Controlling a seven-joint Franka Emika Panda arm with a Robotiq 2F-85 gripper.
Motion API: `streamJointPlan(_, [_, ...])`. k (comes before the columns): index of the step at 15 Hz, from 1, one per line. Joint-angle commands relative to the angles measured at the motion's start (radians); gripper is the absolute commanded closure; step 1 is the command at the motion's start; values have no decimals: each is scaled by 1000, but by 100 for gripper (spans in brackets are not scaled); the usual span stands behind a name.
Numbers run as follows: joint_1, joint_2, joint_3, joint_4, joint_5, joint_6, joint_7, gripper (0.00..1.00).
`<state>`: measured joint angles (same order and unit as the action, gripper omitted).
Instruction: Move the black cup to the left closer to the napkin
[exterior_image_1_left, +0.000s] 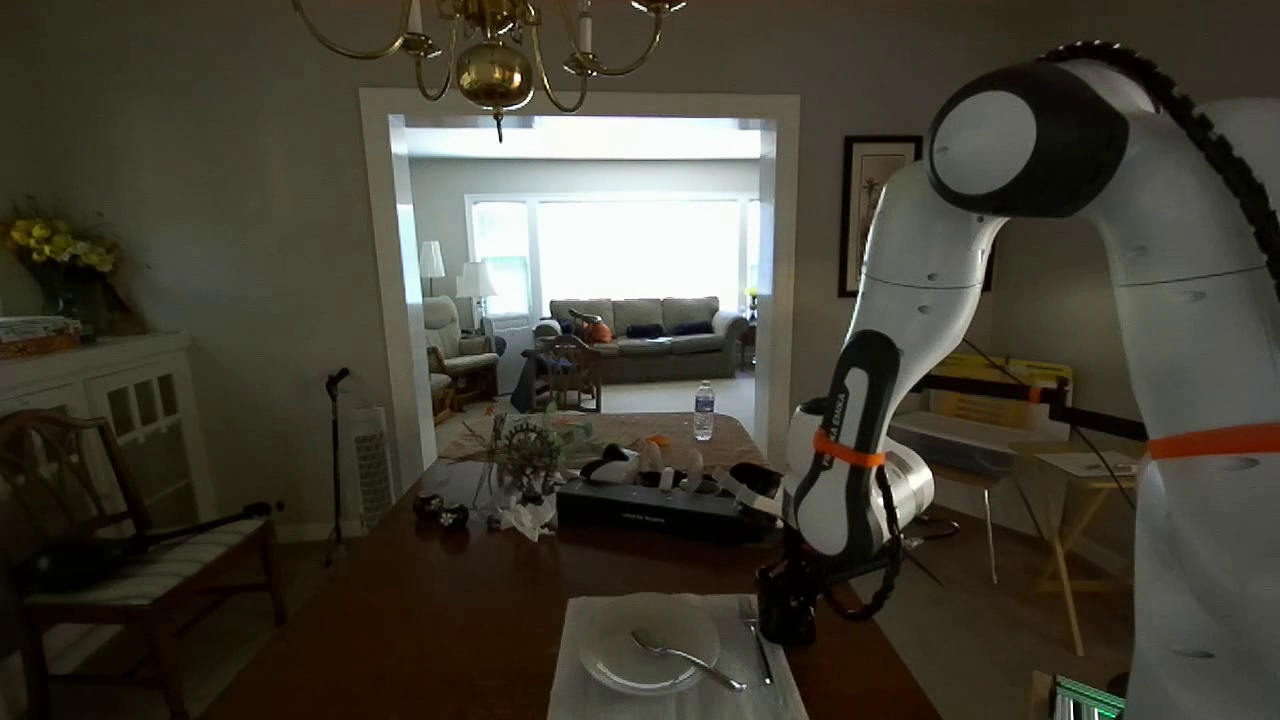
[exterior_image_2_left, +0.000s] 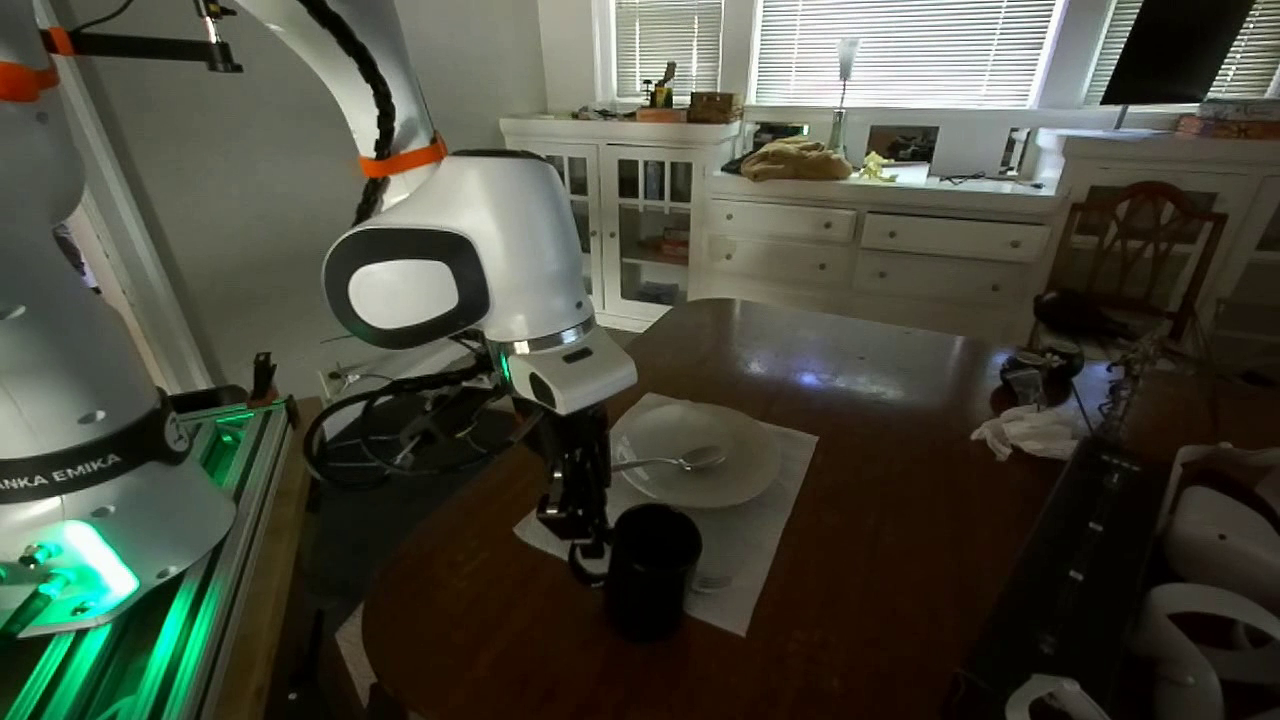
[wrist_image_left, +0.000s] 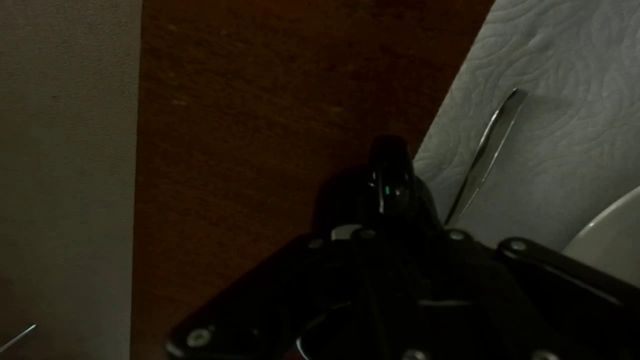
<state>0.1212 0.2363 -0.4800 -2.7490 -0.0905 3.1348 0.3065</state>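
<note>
The hand (exterior_image_2_left: 590, 545) is closed on the handle (wrist_image_left: 393, 190) of the black mug (exterior_image_2_left: 652, 585); it stands upright at the edge of the paper napkin (exterior_image_2_left: 745, 545), whether touching I cannot tell; on the napkin lie a fork (wrist_image_left: 484, 157) and a white plate (exterior_image_2_left: 745, 440) bearing a spoon (exterior_image_2_left: 704, 458)

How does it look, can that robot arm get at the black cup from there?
Very likely yes: the gripper sits right at the handle of the black cup, with nothing visible between them. The plate lies apart from the cup, on the napkin.
</note>
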Motion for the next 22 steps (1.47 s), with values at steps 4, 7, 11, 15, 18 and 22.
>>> streamJointPlan(4, [41,-2,-73,0,-24,3,30,95])
streamJointPlan(7, [34,-10,-43,0,-20,-5,26,95])
streamJointPlan(11, [40,-8,-22,0,-18,-16,35,95])
streamJointPlan(15, [63,-6,-45,-1,-21,-19,56,95])
streamJointPlan(18, [67,-4,-47,-1,-20,-20,65,95])
streamJointPlan(22, [57,-4,-38,-2,-15,-33,72,95])
